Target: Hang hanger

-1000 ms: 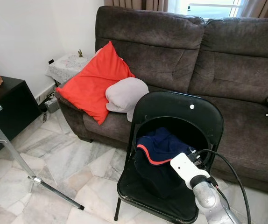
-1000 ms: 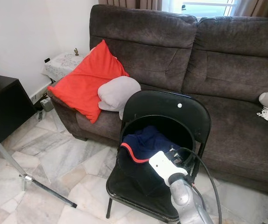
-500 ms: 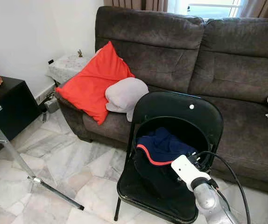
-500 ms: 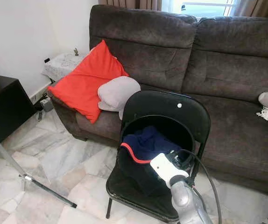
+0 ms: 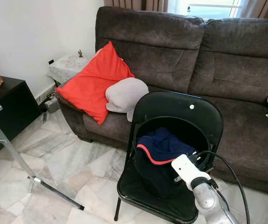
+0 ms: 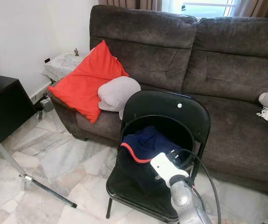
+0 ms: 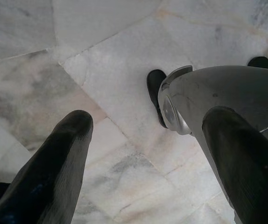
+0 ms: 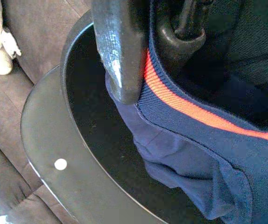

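Navy garment (image 5: pixel 159 147) with orange-red trim, black chair (image 5: pixel 180 109), seemingly dark brown sofa (image 5: pixel 227 60), red cushion (image 5: pixel 94 81)

Navy garment (image 5: pixel 159 154) on black chair (image 5: pixel 180 112)

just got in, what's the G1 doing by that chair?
The right gripper is down at the black folding chair in front of the brown sofa, with its fingers closed on the orange-trimmed edge of a navy garment piled on the seat. A dark rounded piece sits between the fingers; I cannot tell whether it is the hanger. The left gripper hangs open over the marble floor. Nothing is hung yet.
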`<state>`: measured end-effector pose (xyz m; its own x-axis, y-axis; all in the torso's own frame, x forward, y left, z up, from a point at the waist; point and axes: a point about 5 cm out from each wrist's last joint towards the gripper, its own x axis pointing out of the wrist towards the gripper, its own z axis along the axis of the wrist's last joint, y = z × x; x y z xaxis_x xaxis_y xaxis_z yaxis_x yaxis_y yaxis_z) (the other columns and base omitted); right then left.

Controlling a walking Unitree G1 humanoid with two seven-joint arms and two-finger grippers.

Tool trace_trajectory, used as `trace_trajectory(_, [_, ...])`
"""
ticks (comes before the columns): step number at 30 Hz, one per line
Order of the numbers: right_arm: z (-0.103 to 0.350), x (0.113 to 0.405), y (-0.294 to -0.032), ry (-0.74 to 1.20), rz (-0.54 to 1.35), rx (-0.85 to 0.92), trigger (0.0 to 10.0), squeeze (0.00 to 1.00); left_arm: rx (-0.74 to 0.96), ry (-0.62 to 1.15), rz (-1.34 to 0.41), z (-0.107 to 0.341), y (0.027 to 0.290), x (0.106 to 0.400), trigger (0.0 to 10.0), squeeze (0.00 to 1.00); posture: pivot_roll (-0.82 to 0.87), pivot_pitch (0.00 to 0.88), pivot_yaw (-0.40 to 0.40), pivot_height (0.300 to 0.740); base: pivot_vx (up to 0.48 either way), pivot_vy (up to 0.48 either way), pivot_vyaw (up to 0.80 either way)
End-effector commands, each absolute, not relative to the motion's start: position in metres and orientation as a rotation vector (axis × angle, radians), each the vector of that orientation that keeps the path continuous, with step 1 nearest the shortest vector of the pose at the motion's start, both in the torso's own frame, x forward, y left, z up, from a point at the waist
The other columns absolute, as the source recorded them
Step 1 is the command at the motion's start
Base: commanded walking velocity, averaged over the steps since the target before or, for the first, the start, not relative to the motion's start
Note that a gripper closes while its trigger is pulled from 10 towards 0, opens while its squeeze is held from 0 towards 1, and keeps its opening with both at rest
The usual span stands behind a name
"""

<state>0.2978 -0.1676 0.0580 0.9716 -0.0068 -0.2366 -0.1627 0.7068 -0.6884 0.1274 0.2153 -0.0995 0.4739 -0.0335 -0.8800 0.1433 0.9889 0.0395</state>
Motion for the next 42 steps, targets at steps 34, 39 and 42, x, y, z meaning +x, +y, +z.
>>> trace_trajectory(34, [0.127,0.295,-0.188,-0.013,-0.301,-0.203,10.0,0.00,0.143,1.105,-0.124,-0.101,0.220,0.121,10.0,0.00,-0.03,0.036,0.078,0.740,0.000,0.000,0.00])
trace_trajectory(39, [0.121,0.289,-0.194,0.032,-0.347,-0.178,10.0,0.00,0.147,1.107,-0.128,-0.101,0.221,0.121,10.0,0.00,-0.04,0.037,0.079,0.740,0.000,0.000,0.00])
trace_trajectory(42, [0.122,0.289,-0.195,0.024,-0.356,-0.177,10.0,0.00,0.148,1.107,-0.129,-0.101,0.221,0.121,10.0,0.00,-0.03,0.036,0.079,0.740,0.000,0.000,0.00])
